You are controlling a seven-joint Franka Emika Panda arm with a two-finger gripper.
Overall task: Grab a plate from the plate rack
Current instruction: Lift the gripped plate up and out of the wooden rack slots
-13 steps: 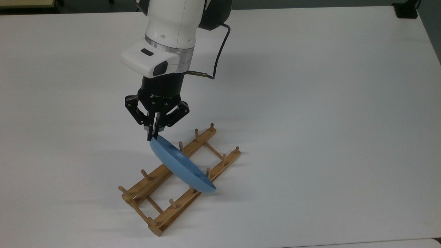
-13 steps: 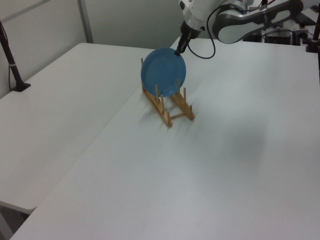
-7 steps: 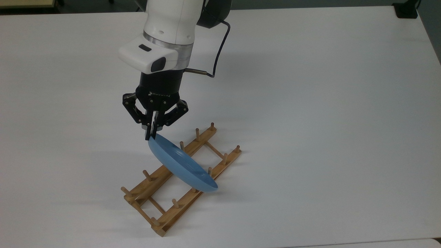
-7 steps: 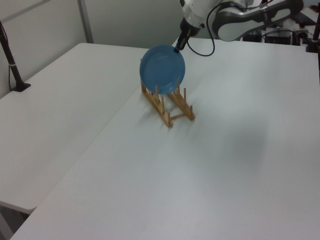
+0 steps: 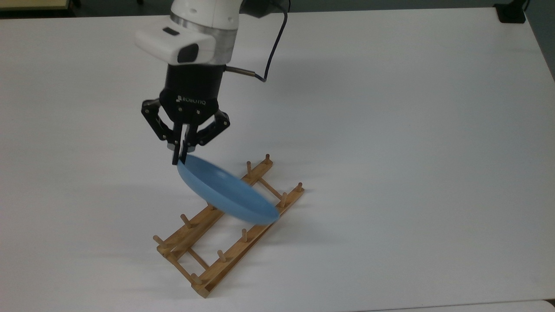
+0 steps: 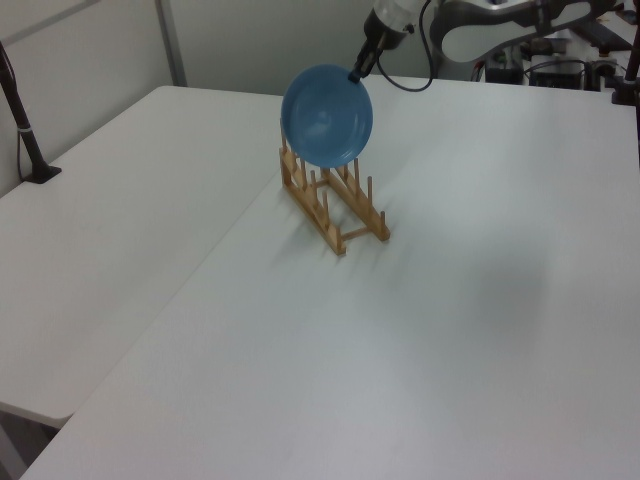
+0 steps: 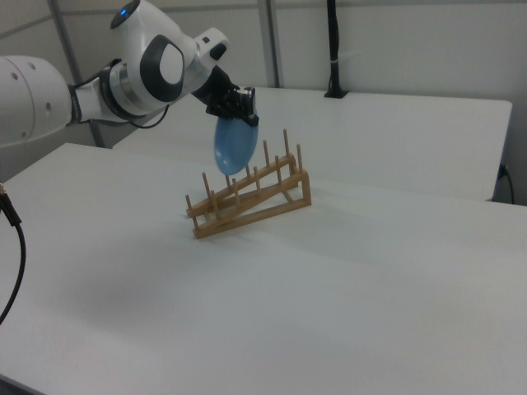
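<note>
The gripper [image 5: 180, 159] is pinched tight on the top edge of the plate [image 5: 225, 190]. Its two black fingers [image 5: 175, 152] sit close together with the thin blue rim between them. In the left view the gripper [image 6: 354, 74] grips the plate [image 6: 326, 115] at its upper right edge, and in the right view the gripper [image 7: 244, 115] holds it from above.

The plate hangs from the fingers. It is round, light blue and smooth. It is tilted, with the held edge high and the other edge low. In the left view its lowest part is level with the tops of the middle pegs of the rack [image 6: 333, 203]; I cannot tell if it touches them. In the right view the plate [image 7: 232, 146] hangs in front of the pegs at the middle of the rack [image 7: 251, 198].

The rack [image 5: 225, 236] is light-brown wood. It has two long rails with thin bars between them and short pegs that stand up. It lies on the table [image 5: 412, 143], which is white and flat. In the top view the rack runs from the near left to the far right, and the plate covers the middle of it.

Above the gripper is the white arm [image 5: 199, 26], with a dark cable [image 5: 273, 52] that loops beside it. In the right view the arm [image 7: 148, 70] reaches in from the right view's left.
</note>
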